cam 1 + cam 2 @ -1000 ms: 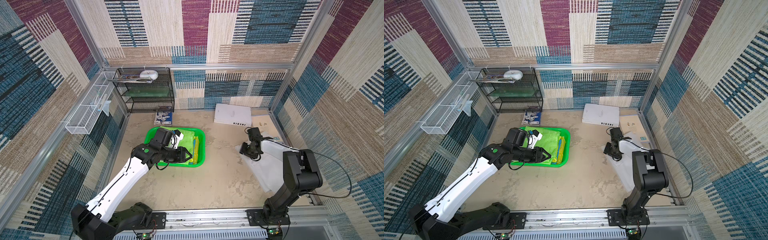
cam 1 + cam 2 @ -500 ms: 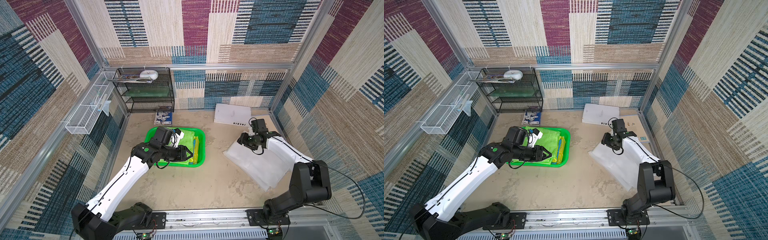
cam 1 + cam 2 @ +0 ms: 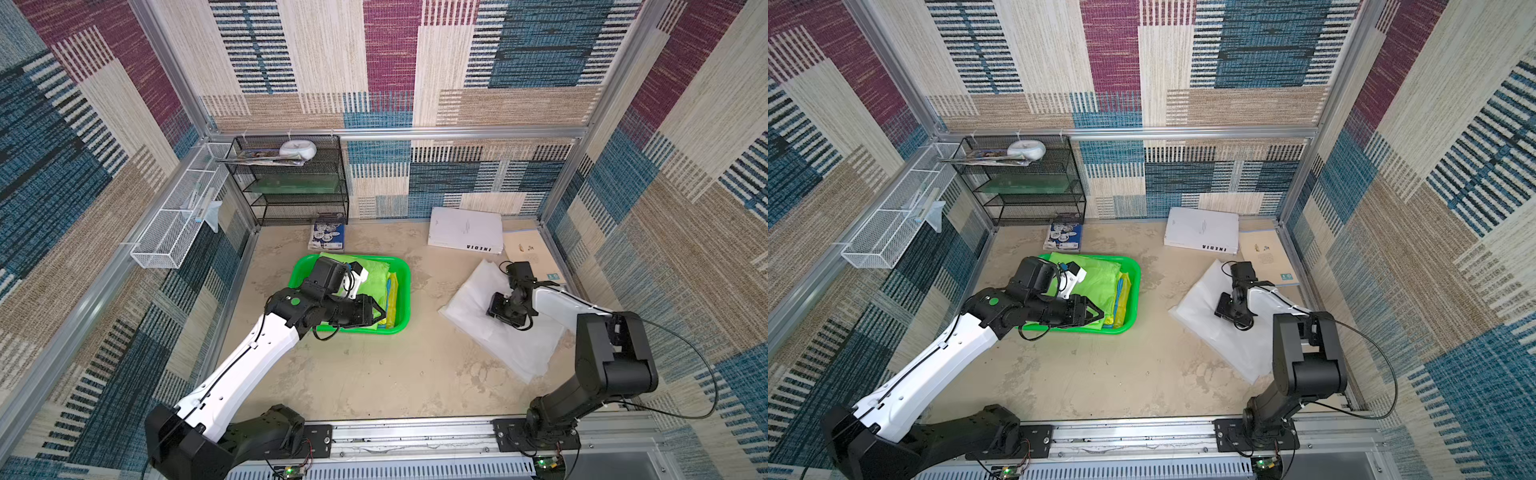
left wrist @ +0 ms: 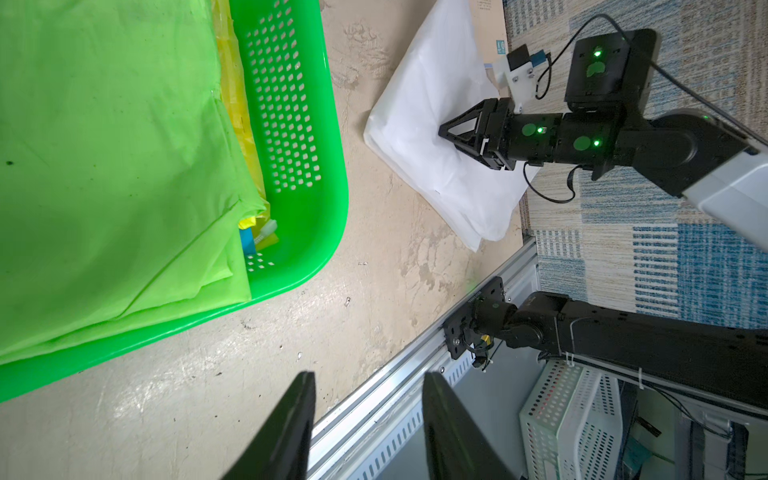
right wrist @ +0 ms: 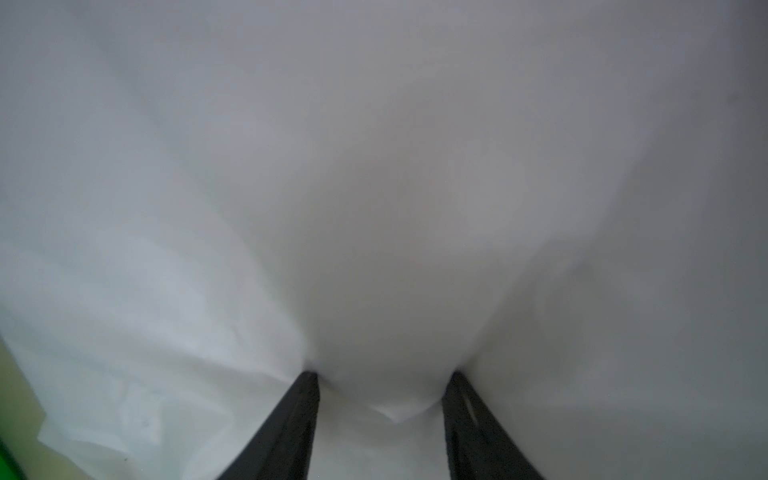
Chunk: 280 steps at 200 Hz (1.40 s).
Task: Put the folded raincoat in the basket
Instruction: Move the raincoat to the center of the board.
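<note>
Right hand presses raincoat centre, bare floor between it and basket

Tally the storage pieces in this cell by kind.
Green plastic basket: 1
Black mesh shelf rack: 1
White wire mesh tray: 1
Total: 3

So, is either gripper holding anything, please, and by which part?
Nothing is held. The left gripper is open and empty; the right gripper has its jaws apart, pressed into the white raincoat near its middle.
</note>
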Available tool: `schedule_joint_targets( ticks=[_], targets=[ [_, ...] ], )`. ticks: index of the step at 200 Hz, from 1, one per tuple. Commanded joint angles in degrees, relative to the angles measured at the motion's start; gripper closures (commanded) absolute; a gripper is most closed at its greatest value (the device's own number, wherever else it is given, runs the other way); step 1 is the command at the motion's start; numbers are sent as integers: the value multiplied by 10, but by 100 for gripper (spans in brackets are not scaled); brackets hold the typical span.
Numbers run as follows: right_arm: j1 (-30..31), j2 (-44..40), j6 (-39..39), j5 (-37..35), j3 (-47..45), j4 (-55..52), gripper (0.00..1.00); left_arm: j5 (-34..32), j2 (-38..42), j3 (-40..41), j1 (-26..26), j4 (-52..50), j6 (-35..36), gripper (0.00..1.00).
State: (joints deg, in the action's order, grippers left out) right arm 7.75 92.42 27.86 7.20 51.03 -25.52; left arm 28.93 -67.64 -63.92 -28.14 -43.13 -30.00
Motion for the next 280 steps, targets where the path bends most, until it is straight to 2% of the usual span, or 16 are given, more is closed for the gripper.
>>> schedule_joint_targets(
  ticks=[1, 18, 32, 64, 86, 110, 144, 162, 185, 211, 234, 248, 280],
  targets=[
    [74, 24, -4, 157, 24, 2, 47, 13, 1, -8, -2, 17, -3, 53],
    [125, 13, -18, 155, 65, -28, 47, 10, 2, -12, -3, 13, -4, 53],
    [127, -24, -25, 157, 77, -29, 45, 9, 4, -12, -3, 12, -5, 53],
    [59, -85, -23, 50, 80, -59, 38, 10, -2, -13, -8, 15, -10, 53],
    [7, -98, -27, 55, 61, -79, 38, 11, -20, -36, -22, 17, -10, 53],
    [-6, -126, -27, 69, 23, -71, 37, 10, -59, -75, -56, 17, -2, 53],
    [-9, -179, -44, 97, -23, -50, 38, -13, -167, -145, -130, 28, 0, 53],
    [-11, -188, -42, 76, -33, -56, 39, -19, -253, -208, -173, 30, 7, 54],
    [-16, -188, -42, 58, -31, -70, 40, -19, -373, -294, -200, 29, 5, 58],
    [-27, -199, -29, 18, -34, -77, 36, -28, -498, -384, -208, 3, 16, 61],
    [-36, -201, -36, 20, -36, -83, 34, -48, -581, -441, -205, -18, 30, 64],
    [-38, -206, -38, 30, -40, -79, 34, -66, -611, -470, -200, -36, 37, 65],
    [-39, -207, -37, 45, -43, -72, 34, -63, -645, -485, -174, -38, 39, 65]
  ],
)
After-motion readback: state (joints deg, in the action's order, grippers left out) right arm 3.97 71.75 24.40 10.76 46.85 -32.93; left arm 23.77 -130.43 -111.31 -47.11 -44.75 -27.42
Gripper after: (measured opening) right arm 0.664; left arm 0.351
